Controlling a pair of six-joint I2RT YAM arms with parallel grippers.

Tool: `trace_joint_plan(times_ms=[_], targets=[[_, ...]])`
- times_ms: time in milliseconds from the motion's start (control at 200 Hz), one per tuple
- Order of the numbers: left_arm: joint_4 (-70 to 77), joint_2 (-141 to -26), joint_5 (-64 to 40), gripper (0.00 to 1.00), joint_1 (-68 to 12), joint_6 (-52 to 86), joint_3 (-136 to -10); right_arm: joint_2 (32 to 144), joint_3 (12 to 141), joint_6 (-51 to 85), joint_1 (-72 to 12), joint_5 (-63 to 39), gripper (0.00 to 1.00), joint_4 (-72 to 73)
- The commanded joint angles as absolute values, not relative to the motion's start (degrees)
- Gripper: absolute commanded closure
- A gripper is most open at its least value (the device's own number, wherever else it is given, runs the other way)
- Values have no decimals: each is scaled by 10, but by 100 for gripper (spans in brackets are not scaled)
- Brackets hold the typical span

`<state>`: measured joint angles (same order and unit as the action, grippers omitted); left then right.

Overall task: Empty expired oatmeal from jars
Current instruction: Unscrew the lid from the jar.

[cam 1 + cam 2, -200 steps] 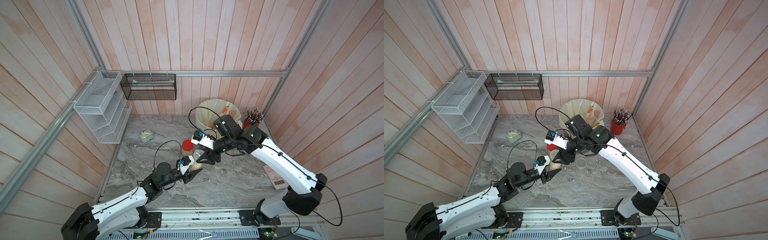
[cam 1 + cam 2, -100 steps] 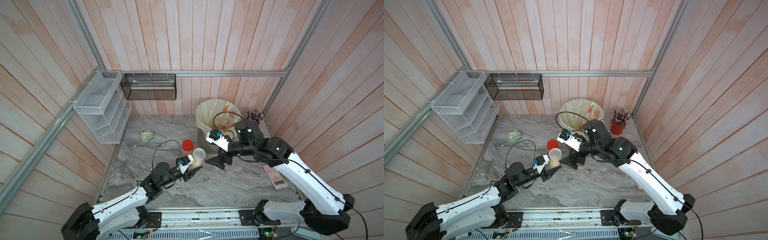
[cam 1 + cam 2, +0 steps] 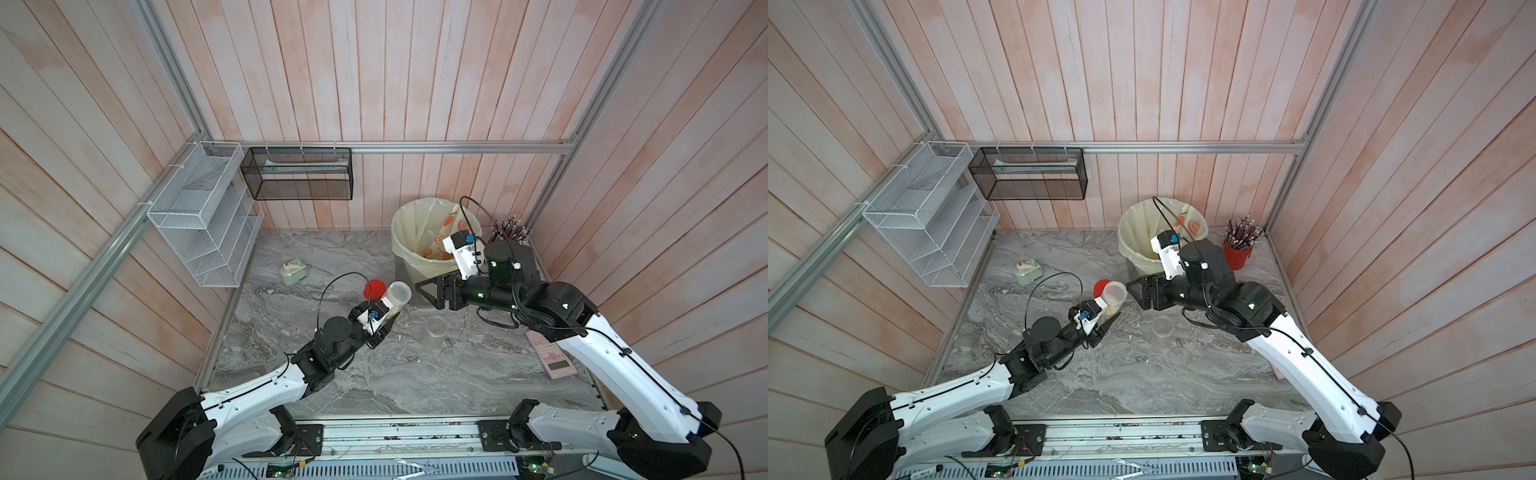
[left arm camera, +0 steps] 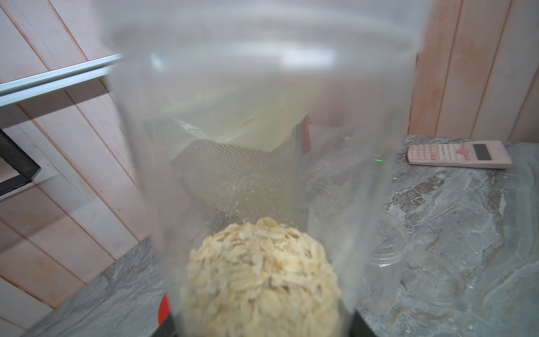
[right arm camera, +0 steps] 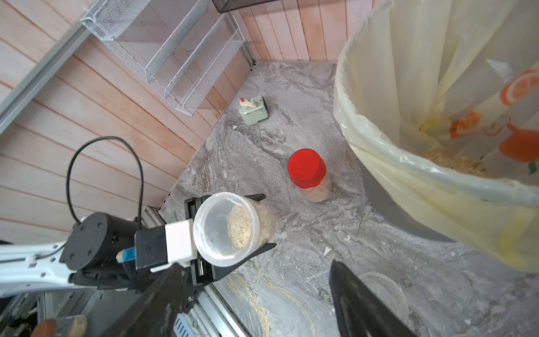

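Observation:
My left gripper (image 3: 384, 322) is shut on a clear lidded jar (image 3: 397, 297), held tilted above the table with its mouth toward the bin. Pale oatmeal (image 4: 262, 277) fills its lower part (image 5: 239, 230). My right gripper (image 3: 428, 291) hangs open and empty between that jar and the bin, its black fingers (image 5: 355, 300) wide apart. A red-lidded jar (image 3: 374, 289) holding oatmeal stands on the table behind the held one (image 5: 307, 172). An empty clear jar (image 3: 435, 330) stands mid-table beside a clear lid (image 5: 382, 291).
The grey bin with yellowish bag (image 3: 415, 232) stands at the back right, holding oatmeal (image 5: 455, 160) and an orange-printed wrapper (image 3: 451, 226). Red pencil cup (image 3: 1237, 253), pink calculator (image 3: 550, 357), small green gadget (image 3: 293, 272), white wire rack (image 3: 203, 216), black mesh basket (image 3: 297, 174).
My right gripper left the top of the held jar, swung right over the table, and now hangs open near the bin. The held jar's lid is still on and it sits slightly further back.

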<state>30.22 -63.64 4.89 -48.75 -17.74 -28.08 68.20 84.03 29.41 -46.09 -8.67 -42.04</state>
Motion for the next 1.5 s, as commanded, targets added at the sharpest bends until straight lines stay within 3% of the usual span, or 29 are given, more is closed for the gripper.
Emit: trace_joint_plan(times_ms=[0,520,1495], targets=[[326,-644,85,100,-493,-203,-302,713,870,382,-483,-36,18,-434],[326,-673,103,100,-497,-227,-312,761,890,395,-506,-19,16,-443],[328,-661,104,100,-496,-221,-296,837,957,347,-536,18,28,-513]])
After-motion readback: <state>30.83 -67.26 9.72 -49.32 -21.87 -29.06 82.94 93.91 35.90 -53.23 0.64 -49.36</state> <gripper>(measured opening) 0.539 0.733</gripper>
